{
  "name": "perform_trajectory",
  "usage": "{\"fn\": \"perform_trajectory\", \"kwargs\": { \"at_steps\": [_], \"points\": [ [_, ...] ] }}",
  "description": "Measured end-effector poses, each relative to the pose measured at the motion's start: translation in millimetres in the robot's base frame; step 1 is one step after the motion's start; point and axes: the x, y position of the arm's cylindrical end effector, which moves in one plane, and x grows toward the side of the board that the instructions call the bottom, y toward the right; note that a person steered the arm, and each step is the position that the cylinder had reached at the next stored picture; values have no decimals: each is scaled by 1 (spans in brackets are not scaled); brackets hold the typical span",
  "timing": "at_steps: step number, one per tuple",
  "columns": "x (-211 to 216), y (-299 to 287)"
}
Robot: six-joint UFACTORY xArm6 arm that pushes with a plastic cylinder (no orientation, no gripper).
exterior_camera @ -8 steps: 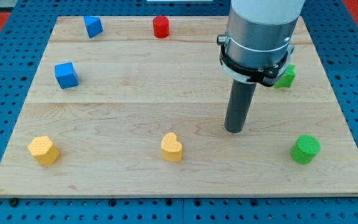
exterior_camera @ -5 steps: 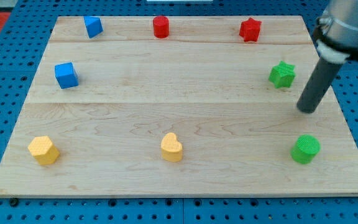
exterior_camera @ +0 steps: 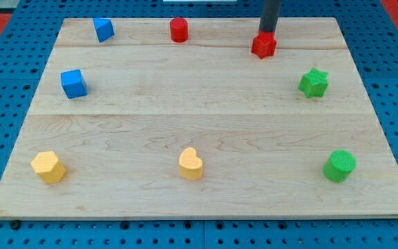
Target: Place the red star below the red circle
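The red star (exterior_camera: 263, 46) lies near the view's top, right of centre, on the wooden board (exterior_camera: 199, 117). The red circle (exterior_camera: 179, 30) stands at the view's top, left of the star. My tip (exterior_camera: 267, 32) is at the star's top edge, touching it from above. The rod rises out of the view's top.
A green star (exterior_camera: 314, 83) is at the right. A green circle (exterior_camera: 339, 166) is at the lower right. A yellow heart (exterior_camera: 191, 164) and a yellow block (exterior_camera: 48, 167) lie along the bottom. Two blue blocks (exterior_camera: 103, 29) (exterior_camera: 73, 83) are at the upper left.
My tip moved from the board's right side up to the top, behind the red star. The star has shifted down and left from its earlier spot.
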Motion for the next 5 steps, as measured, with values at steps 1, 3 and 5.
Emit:
{"fn": "perform_trajectory", "kwargs": {
  "at_steps": [1,3,5],
  "points": [
    [-2,49],
    [22,0],
    [29,-97]
  ]
}}
